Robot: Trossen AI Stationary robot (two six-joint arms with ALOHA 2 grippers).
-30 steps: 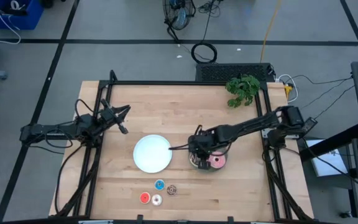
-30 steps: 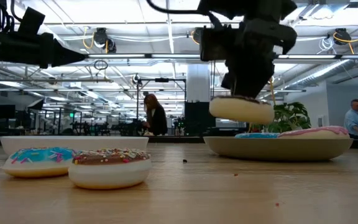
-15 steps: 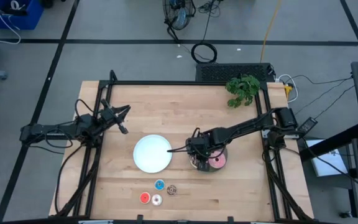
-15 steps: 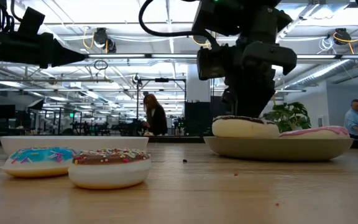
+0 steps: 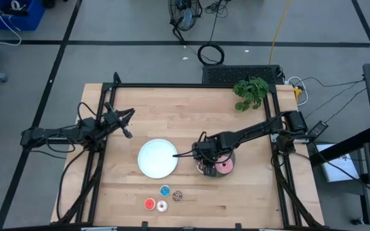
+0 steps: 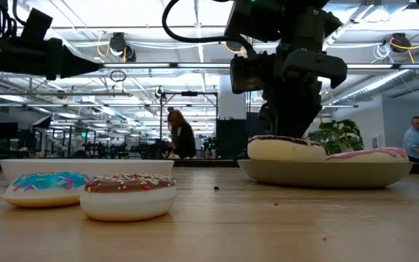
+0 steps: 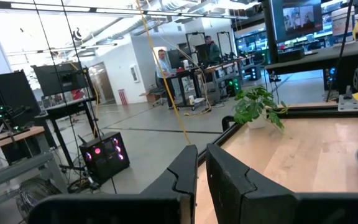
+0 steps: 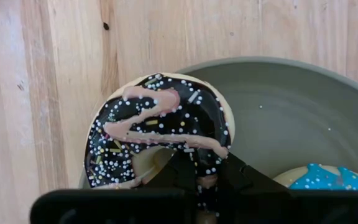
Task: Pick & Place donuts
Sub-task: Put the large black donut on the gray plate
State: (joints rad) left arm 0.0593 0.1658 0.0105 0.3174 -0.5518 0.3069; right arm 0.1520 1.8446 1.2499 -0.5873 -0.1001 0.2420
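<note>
Right gripper (image 8: 199,180) low over the grey plate (image 8: 291,112), fingers clamped narrowly on the rim of the brown sprinkled donut (image 8: 160,127) through its hole. Donut lying half on the plate's edge, overhanging toward the bare wooden table (image 8: 42,81) — chocolate icing with a pink drizzle and white sprinkles facing up. Just beside it in the same plate, a corner of the blue sprinkled donut (image 8: 319,178). From above, the same gripper (image 5: 204,156) at the plate's near-left side, with the pink donut (image 5: 224,168) resting in the plate to its right.

From table height, brown donut (image 6: 286,148) sitting on the grey plate's (image 6: 326,173) rim under the dark wrist, pink donut (image 6: 369,154) next to it.

White plate (image 5: 157,158) at the table's middle, a small gap from the grey one. In front of it, four tiny donuts in a loose cluster: blue (image 5: 165,190), brown (image 5: 177,196), red (image 5: 149,204), white (image 5: 162,206) — near each other, whether touching is unclear. A small green plant (image 5: 250,92) at the far edge.

Left gripper (image 5: 125,124) idle over the table's left side, off the surface; in its wrist view, fingers (image 7: 225,177) nearly together, with only a thin gap and nothing between.
</note>
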